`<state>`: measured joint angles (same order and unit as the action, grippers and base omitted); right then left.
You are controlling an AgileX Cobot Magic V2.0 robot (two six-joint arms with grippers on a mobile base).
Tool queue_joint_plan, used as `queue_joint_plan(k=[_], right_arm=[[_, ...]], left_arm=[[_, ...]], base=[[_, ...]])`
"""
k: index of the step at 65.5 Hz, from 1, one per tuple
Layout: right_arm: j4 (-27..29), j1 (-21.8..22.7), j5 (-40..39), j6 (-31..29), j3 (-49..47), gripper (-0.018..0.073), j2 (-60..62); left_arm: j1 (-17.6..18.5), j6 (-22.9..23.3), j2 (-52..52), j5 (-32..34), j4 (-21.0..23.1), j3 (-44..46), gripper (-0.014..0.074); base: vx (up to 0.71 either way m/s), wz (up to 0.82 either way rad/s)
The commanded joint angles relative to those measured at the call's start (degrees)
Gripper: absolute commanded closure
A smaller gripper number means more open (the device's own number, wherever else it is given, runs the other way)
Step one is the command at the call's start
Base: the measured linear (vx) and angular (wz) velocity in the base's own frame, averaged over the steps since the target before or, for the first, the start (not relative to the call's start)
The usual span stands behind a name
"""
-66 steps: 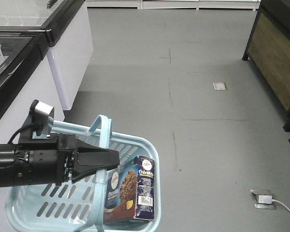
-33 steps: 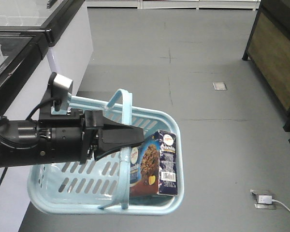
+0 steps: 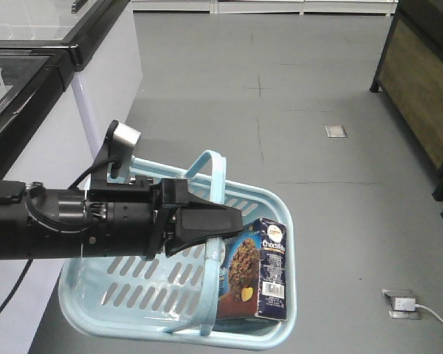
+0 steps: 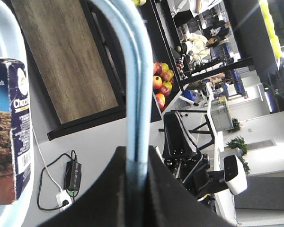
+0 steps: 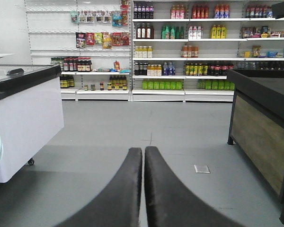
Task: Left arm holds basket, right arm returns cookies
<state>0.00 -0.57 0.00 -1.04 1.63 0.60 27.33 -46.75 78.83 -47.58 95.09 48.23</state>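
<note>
Cookies point(image 3: 269, 269), a dark navy upright cardboard box marked Chocofello, stand inside the light blue slotted plastic basket point(image 3: 252, 190), against its right wall. Above the basket, the black left pincer point(image 3: 232, 220) pinches both thin hoop handles point(image 3: 220, 184). A slipping grip could let the basket swing and topple the box. The right pincer point(image 5: 143, 150), pressed together and empty, shows nowhere near the basket. Handles and left arm overhang the basket, crowding any reach. A white freezer cabinet point(image 3: 111, 81) stands beyond the basket's left side.

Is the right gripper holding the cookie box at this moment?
No, the right gripper is shut and empty, while the cookie box stands inside the basket.
</note>
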Motion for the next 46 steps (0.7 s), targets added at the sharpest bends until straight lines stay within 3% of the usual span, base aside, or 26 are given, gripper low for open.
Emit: queue_joint_plan(k=[1, 46], right_arm=[[0.0, 0.0, -4.0, -0.5, 0.2, 0.0566, 0.7], [0.0, 0.0, -4.0, -0.5, 0.2, 0.0566, 0.7]], left_arm=[[0.3, -0.4, -1.8, -3.1, 7.0, 2.3, 0.0604], [0.3, -0.4, -1.8, -4.8, 6.6, 2.3, 0.0603]], base=[[0.00, 0.00], [0.00, 0.00]])
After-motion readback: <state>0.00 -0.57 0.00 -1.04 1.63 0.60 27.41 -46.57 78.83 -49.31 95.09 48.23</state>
